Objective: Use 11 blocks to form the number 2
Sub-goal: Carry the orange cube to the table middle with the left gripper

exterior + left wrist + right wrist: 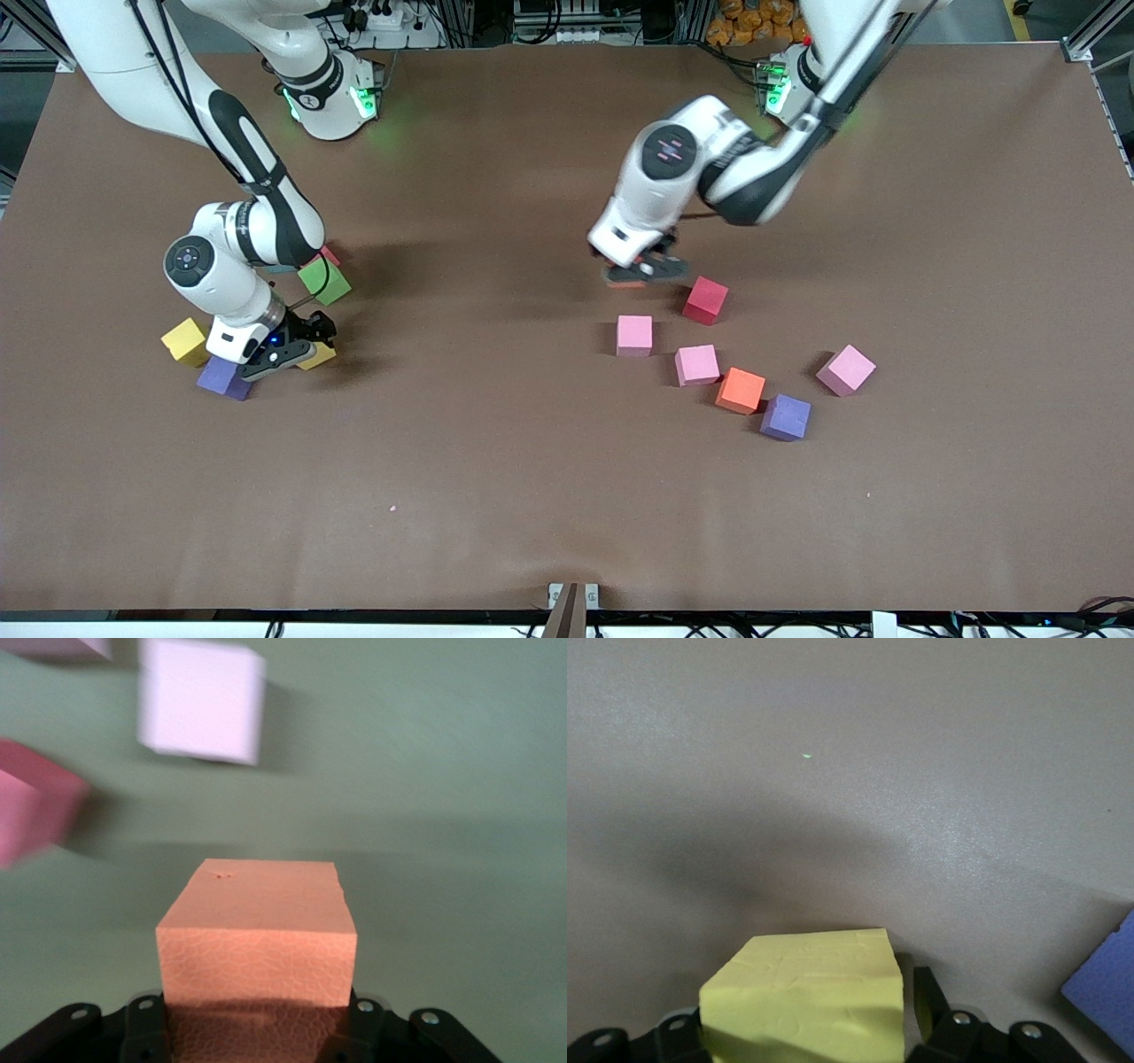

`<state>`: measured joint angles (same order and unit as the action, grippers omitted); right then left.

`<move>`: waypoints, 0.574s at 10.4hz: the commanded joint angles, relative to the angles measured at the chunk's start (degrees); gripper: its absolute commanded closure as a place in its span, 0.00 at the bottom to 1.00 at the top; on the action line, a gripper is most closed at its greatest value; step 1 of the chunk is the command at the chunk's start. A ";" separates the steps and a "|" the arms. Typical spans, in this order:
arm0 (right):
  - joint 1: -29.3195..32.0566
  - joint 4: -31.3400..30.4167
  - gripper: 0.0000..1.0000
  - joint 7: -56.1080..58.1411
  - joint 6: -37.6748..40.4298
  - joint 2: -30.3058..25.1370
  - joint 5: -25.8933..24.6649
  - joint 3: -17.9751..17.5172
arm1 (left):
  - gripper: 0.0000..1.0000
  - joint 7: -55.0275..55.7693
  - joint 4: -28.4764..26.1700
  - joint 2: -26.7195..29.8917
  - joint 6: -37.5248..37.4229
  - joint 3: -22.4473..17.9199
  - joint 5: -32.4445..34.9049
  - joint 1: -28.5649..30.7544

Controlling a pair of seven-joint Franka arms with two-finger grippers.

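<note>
My left gripper (640,273) is shut on an orange block (257,930), well above the table beside a red block (705,299). Close by lie two pink blocks (634,335) (697,364), another orange block (741,390), a purple block (786,417) and a third pink block (846,369), scattered and apart. At the right arm's end, my right gripper (283,353) straddles a yellow block (806,1001) on the table. Its jaws are open, with a gap showing between the block and one finger (926,1003). No number 2 shows.
Round the right gripper lie a second yellow block (185,341), another purple block (223,378), a green block (323,281) and a reddish block corner (330,255) half hidden by the arm. Brown table (496,478) stretches between the two clusters.
</note>
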<state>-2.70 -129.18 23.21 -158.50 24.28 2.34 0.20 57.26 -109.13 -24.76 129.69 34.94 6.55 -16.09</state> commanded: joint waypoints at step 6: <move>-1.95 3.48 0.48 -2.55 15.71 -8.35 1.26 -0.47 | 0.94 5.84 15.17 -16.27 -1.54 -13.21 1.89 -25.71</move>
<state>-3.91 -126.32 21.72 -149.19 20.34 2.48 -0.23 61.08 -96.85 -39.55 129.64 25.28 6.92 -36.53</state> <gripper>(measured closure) 0.401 0.405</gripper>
